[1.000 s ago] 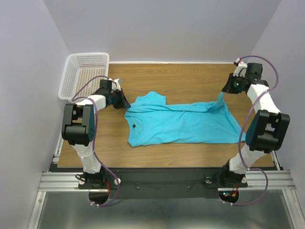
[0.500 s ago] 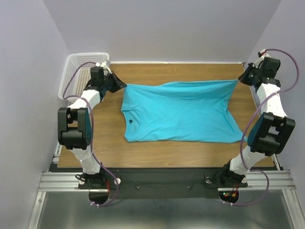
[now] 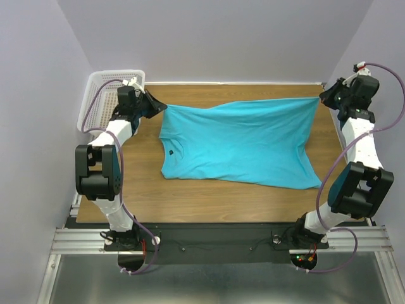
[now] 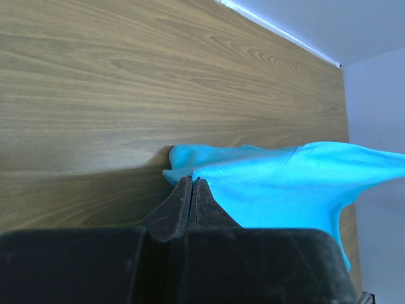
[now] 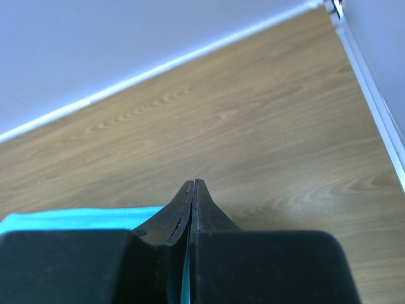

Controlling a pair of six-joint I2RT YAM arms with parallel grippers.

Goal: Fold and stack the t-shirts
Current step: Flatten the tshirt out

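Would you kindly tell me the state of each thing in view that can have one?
T-shirt: unfolded, far edge stretched taut between both grippers, near edge on the table.
Left gripper: shut on the t-shirt's far left corner.
Right gripper: shut on the t-shirt's far right corner.
Basket: upright, beside the table's far left corner.

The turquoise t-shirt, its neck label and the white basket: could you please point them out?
turquoise t-shirt [image 3: 240, 142], top view, middle of its body.
neck label [image 3: 171, 152], top view, the dark tag itself.
white basket [image 3: 90, 101], top view, its left wall.
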